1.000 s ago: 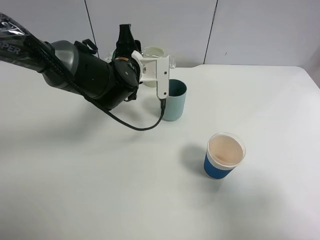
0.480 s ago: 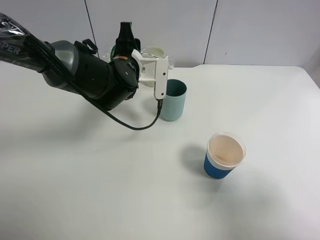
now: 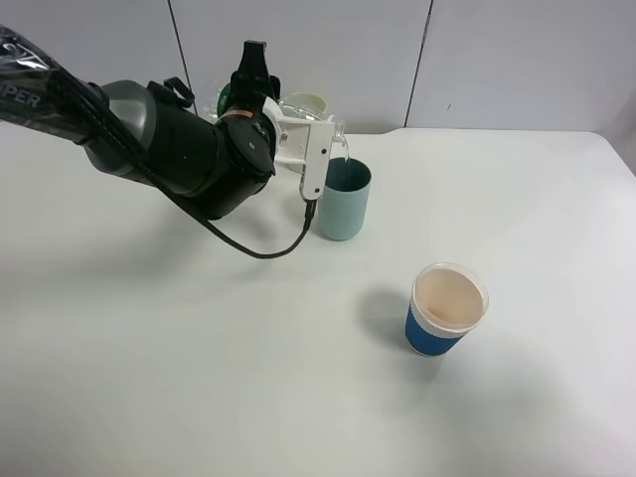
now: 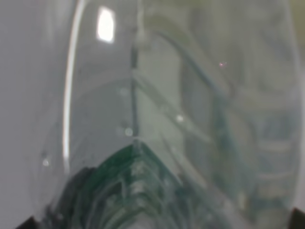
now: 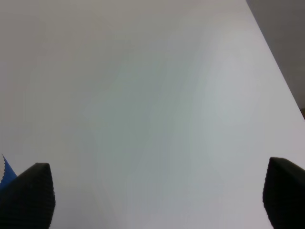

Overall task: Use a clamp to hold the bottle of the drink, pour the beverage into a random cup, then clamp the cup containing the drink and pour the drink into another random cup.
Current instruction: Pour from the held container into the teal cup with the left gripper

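Seen from high up, a white tabletop point(image 3: 517, 199); the left gripper point(image 3: 252, 81) is clamped around a clear bottle point(image 3: 336, 127) with a green label, holding it in the air near the far edge, left of the middle; the bottle is tipped over, its neck pointing down at the open mouth of a teal cup point(image 3: 346, 204) standing just below; whether liquid is running cannot be told. The left wrist view is filled by the bottle's blurred clear wall; the fingertips only just show there, in the bottom corners. A cream cup point(image 3: 306, 103) sits behind the arm at the far edge. A blue cup point(image 3: 445, 310) with a white rim stands apart in the right half, midway between the far and near edges.

The right gripper point(image 5: 157, 193) hangs over bare table with its fingertips spread wide and nothing between them.

Likely risks: the neck seems to sit near the teal cup's rim on the arm's side, so a stream could strike the rim or run down outside; a steeper tilt could bring a sudden gush and splash; the white wrist mount point(image 3: 316, 159) hangs close beside the teal cup and could knock it; the smooth bottle might turn in the grip.
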You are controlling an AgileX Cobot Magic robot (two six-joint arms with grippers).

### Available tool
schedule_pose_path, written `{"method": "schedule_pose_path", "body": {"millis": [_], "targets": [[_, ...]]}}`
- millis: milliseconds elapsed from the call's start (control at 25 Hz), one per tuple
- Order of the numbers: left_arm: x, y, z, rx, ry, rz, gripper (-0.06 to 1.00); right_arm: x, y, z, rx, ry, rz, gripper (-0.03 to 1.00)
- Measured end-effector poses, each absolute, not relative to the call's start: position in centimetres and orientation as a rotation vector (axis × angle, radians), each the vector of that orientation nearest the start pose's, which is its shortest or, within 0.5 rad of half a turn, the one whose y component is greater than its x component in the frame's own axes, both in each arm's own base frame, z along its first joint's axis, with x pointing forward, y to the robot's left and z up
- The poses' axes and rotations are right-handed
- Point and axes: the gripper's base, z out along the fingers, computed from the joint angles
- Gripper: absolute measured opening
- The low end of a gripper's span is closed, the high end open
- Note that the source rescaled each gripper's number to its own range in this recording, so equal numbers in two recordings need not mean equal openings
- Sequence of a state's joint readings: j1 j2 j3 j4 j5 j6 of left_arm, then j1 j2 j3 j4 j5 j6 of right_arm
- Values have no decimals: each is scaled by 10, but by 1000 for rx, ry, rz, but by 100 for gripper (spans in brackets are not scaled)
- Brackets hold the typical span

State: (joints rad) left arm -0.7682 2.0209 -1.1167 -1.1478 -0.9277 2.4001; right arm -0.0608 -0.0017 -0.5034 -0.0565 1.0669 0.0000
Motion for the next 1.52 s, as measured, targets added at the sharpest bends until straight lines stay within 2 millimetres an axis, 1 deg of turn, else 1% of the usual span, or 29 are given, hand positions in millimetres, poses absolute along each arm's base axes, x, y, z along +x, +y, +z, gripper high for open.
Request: {"method": "schedule_pose_path", "body": {"millis": [400, 800, 1360, 1520], "targets": [[337, -233, 174, 1441, 1348, 1243, 8, -6, -4, 278, 65, 2045, -106, 79], [337, -231, 176, 1445, 1323, 1303, 8, -6, -4, 278, 65, 2045, -106, 79], [338, -229, 179, 1421, 1316, 1344, 8, -6, -4, 278, 65, 2045, -106, 79], [338, -229, 179, 1440, 1301, 1361, 8, -6, -4, 278, 65, 2045, -106, 79]]}}
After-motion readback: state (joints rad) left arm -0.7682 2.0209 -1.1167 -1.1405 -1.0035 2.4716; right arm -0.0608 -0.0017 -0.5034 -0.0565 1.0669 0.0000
